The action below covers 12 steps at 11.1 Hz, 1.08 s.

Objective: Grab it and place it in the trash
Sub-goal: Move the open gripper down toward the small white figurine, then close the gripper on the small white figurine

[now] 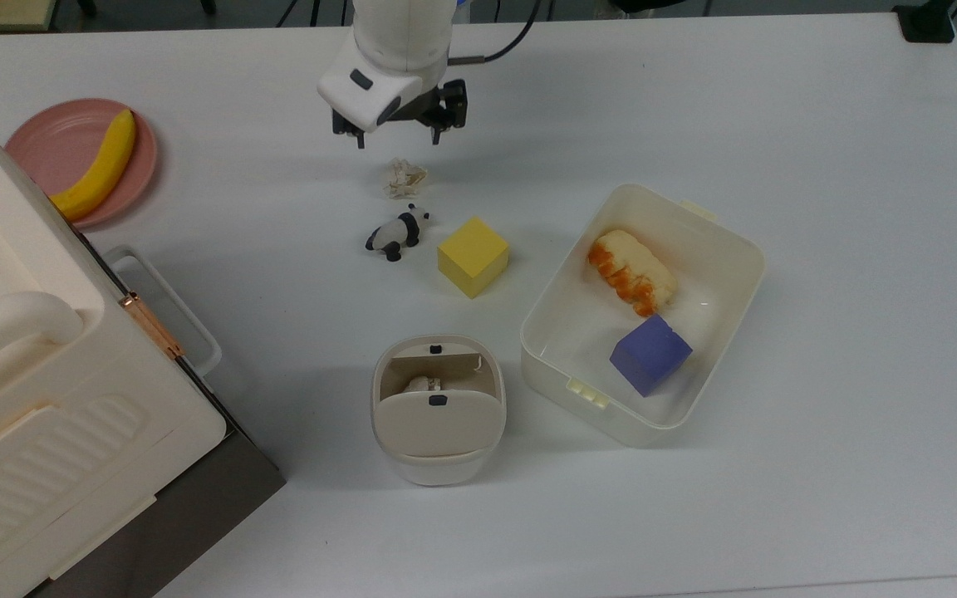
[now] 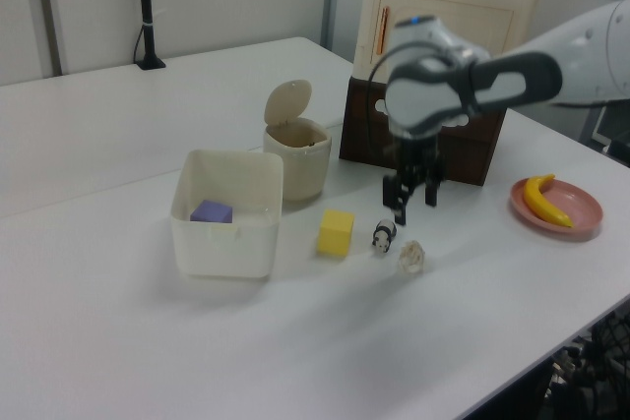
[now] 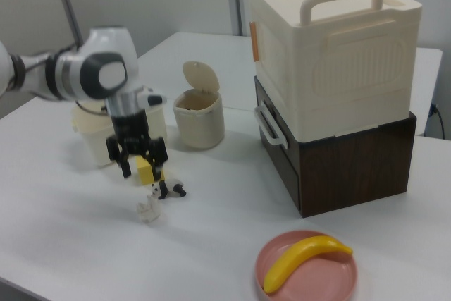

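In the top view, the panda figurine (image 1: pixel 396 232) is seen at six o'clock of the paper wad (image 1: pixel 405 178), close by; the gripper (image 1: pixel 398 135), fingers spread and empty, is held above the wad at twelve o'clock. The panda could be knocked if the descent drifts. The trash (image 1: pixel 438 409) stands open, farther toward six.

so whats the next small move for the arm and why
Probably a short move toward the paper wad, then straight down over it. The gripper is open and empty, hanging above the table just short of the wad. The panda figurine sits close on the wad's far side, so the fingers should stay clear of it.
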Each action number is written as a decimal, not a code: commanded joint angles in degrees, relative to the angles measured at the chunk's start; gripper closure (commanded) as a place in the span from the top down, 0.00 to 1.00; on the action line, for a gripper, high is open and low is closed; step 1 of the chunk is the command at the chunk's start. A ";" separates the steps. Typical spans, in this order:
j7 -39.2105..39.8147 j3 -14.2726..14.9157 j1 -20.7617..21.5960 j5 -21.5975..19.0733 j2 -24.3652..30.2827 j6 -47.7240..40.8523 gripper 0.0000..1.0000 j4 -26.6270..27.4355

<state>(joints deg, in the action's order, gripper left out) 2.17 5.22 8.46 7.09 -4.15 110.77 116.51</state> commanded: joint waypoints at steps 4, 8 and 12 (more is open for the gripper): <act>1.26 0.49 0.68 4.68 -3.75 8.93 0.55 7.67; 0.55 0.49 1.03 4.60 -3.77 10.53 0.00 6.80; 5.01 0.23 1.91 -3.43 -2.53 -4.02 0.00 -10.19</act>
<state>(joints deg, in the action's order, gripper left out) 2.65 5.12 9.04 10.64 -7.78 116.37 116.97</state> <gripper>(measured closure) 0.841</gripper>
